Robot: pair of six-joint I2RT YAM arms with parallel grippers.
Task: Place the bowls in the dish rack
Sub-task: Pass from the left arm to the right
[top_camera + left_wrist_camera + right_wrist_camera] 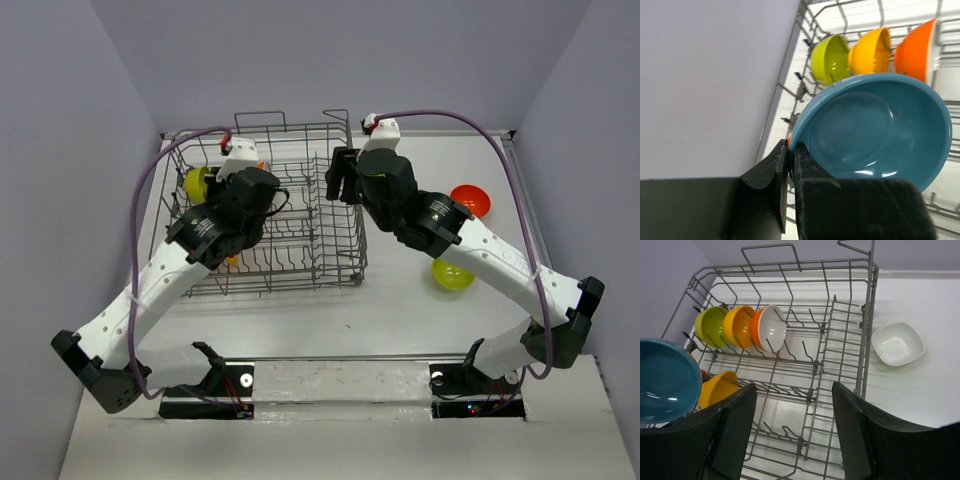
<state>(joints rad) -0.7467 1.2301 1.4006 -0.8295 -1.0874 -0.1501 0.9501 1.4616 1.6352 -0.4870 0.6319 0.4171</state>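
Blue bowl (875, 130) hangs by its rim in the left gripper (791, 170). The two black fingers are pinched nearly shut on the rim, one on each side of it. The bowl is tipped up on its side, so its open face shows. It is over the left part of the rack (300, 250), and I cannot tell if it touches the wires.

Behind it, three bowls stand on edge in a row at the far left of the rack. First comes the green bowl (829, 59), then the yellow bowl (869, 50), then the orange bowl (912, 50). They sit close together, side by side. The orange bowl looks white on its open side. One row nearer, another yellow one, the low bowl (717, 387), sits in the rack just beside the blue bowl.

The right gripper (795, 440) is over the right side of the rack. Its jaws are spread wide and hold nothing.

Three bowls lie on the table (400, 320), outside the rack. The white bowl (897, 343) sits near the rack's right wall, open side up. The red bowl (470, 200) and the lime bowl (452, 273) lie farther right, close to the right arm.
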